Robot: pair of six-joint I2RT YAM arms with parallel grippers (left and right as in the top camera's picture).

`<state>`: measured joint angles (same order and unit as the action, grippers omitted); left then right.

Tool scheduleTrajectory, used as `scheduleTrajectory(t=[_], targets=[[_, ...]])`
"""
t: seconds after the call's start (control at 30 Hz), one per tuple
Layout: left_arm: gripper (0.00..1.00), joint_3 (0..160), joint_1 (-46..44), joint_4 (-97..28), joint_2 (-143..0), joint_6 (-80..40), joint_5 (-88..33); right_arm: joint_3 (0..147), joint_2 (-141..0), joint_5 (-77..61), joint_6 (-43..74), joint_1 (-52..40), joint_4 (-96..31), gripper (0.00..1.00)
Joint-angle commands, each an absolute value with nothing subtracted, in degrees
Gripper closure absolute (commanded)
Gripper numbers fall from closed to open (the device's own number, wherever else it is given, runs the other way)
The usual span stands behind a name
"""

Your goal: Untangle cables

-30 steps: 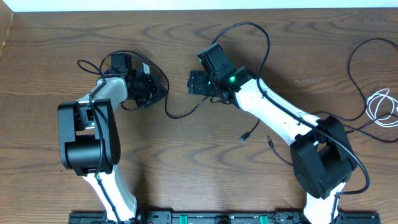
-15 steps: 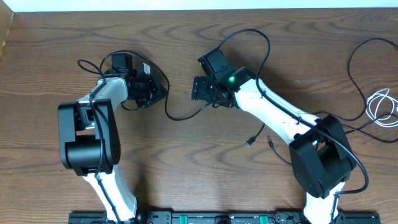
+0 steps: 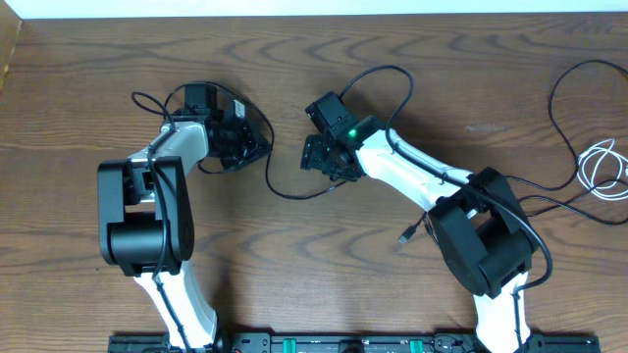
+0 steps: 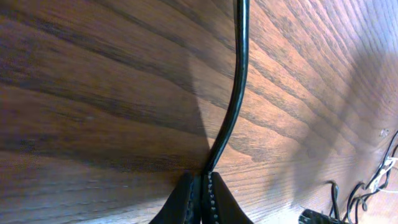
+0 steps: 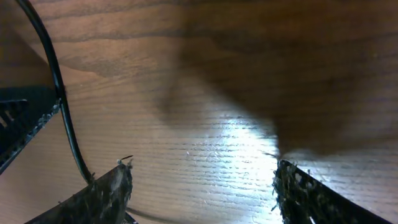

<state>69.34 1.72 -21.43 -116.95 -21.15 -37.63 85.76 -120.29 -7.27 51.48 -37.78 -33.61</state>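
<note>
Left gripper (image 4: 200,193): fingers pinched together on black cable (image 4: 233,106), which runs forward from the tips over wooden table (image 4: 93,93). Right gripper (image 5: 202,186): jaws apart, holding nothing, black cable just beside one finger; white cable (image 3: 601,165) well apart.

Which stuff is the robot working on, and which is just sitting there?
Job: black cable pinched in the left gripper; second black cable.
Just there: wooden table; white cable; arm's own thick cable.
</note>
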Motion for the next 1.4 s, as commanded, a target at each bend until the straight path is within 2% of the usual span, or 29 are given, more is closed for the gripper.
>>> scheduleTrajectory(t=[0.0, 0.17, 0.27, 0.33, 0.4, 0.5, 0.7, 0.87, 1.1, 1.37], targets=[[0.93, 67.77, 0.97, -22.28, -119.24, -20.45, -35.42, 85.6, -121.12, -4.93, 52.27, -38.2, -33.39, 0.28], [0.93, 67.77, -0.36, -22.87, -119.24, -20.45, -35.42, 85.6, -121.25, -0.62, 52.27, -38.2, -31.09, 0.3], [0.92, 67.77, -1.65, -22.9, -119.24, -20.43, -35.4, 85.6, -121.67, 0.8, 52.25, -38.22, -28.8, 0.4], [0.93, 67.77, -2.59, -22.9, -119.24, -20.43, -35.4, 85.6, -122.28, 2.39, 52.27, -38.33, -27.33, 0.43], [0.93, 67.77, -3.6, -22.92, -119.24, -20.38, -35.38, 85.6, -122.98, 3.73, 52.25, -38.46, -26.15, 0.39], [0.93, 67.77, -4.91, -22.94, -119.24, -19.75, -35.4, 85.58, -124.62, 4.6, 52.25, -38.61, -24.14, 0.25], [0.93, 67.77, -6.98, -24.4, -119.26, -17.78, -35.38, 85.58, -126.91, 5.06, 47.42, -38.57, -21.8, 0.11], [0.93, 67.77, -7.75, -27.92, -119.26, -17.63, -35.4, 85.58, -127.02, 10.22, 40.56, -38.63, -20.95, 0.16], [0.93, 67.75, -7.75, -31.07, -119.26, -17.54, -35.4, 85.6, -127.02, 10.33, 28.69, -38.68, -17.72, 0.22], [0.92, 67.75, -7.68, -31.29, -119.26, -15.62, -35.57, 85.58, -127.55, 8.38, 24.43, -39.83, -17.04, 0.3]])
